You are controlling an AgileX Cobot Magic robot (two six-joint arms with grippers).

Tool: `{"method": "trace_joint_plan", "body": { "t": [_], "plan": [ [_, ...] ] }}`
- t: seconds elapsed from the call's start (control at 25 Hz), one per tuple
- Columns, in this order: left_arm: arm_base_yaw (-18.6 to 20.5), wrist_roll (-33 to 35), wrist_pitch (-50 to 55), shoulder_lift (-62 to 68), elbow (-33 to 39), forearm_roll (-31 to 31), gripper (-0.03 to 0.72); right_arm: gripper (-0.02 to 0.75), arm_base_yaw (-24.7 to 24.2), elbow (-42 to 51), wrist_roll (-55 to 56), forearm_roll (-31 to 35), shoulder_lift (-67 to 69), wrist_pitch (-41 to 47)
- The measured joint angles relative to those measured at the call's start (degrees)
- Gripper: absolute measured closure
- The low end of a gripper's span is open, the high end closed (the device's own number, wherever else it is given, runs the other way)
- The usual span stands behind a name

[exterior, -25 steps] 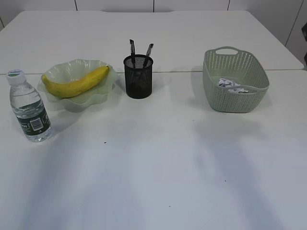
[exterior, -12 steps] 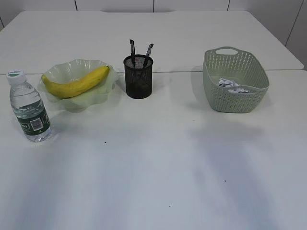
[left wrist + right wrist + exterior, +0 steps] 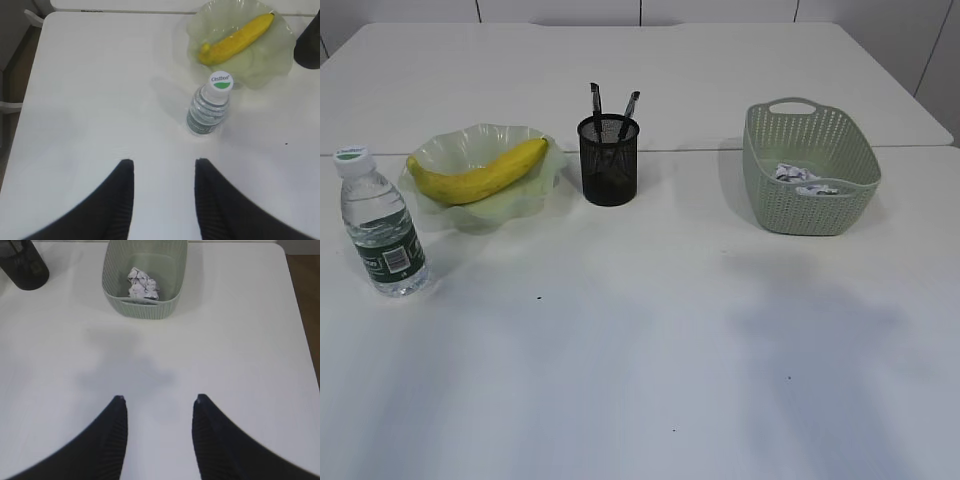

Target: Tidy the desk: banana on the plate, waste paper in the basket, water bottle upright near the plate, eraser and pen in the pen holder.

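The banana lies on the pale green plate; both also show in the left wrist view, banana and plate. The water bottle stands upright left of the plate, also seen from above in the left wrist view. The black mesh pen holder holds two pens; the eraser is not visible. Crumpled waste paper lies in the green basket. My left gripper and right gripper are open, empty, high above the table. Neither shows in the exterior view.
The white table's left edge and right edge show in the wrist views. A seam runs across the table behind the objects. The pen holder shows in the right wrist view.
The objects have not moved. The arms' shadows on the table have shifted and faded toward the front.
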Motion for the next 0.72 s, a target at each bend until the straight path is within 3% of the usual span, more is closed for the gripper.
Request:
{"method": "trace_joint_plan", "body": {
  "t": [0.4,0.72],
  "plan": [
    [-0.8,-2.2,-1.6,-11.3,12.5,-0.2,0.392,0.417,0.0,17.0,3.9,-0.3,-13.8,-2.9],
    [-1.8,-3.3,-2.0,-23.4,21.9,-2.1,0.392,0.417,0.0,22.6,6.0,-0.1,-21.0,-3.0]
  ]
}}
